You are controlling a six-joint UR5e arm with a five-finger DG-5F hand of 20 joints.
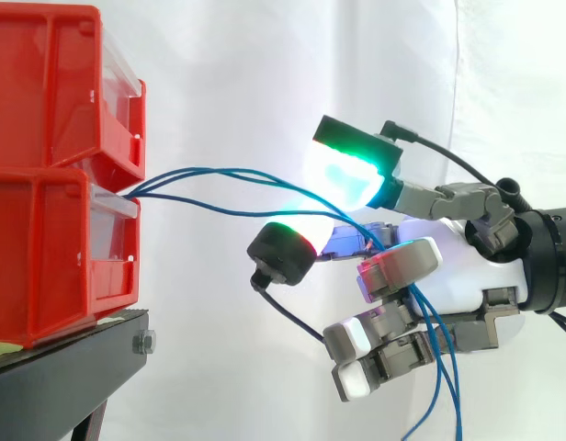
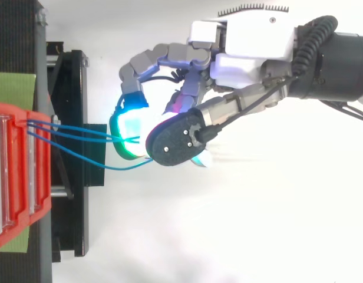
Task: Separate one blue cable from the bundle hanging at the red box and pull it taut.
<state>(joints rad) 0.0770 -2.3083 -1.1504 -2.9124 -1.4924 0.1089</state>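
Three thin blue cables (image 1: 228, 172) come out between the two stacked red bins (image 1: 53, 248) and run right to my hand (image 1: 467, 266). Two arc upward and one (image 1: 209, 209) sags a little lower. My hand is level with the bins and to their right, its fingers curled with the thumb set against them, closed on the cables. Past the fingers the cable ends (image 1: 439, 367) hang loosely downward. From above, the cables (image 2: 75, 132) leave the red bin (image 2: 16, 177) and reach the glowing fingertips (image 2: 131, 127) of the hand (image 2: 252, 47), the lowest one (image 2: 122, 167) curving apart from the others.
The bins sit on a black stand (image 1: 72, 367) with a green mat (image 2: 13, 88) under them. A white curtain hangs behind. Open air lies between the bins and the hand, crossed only by the cables.
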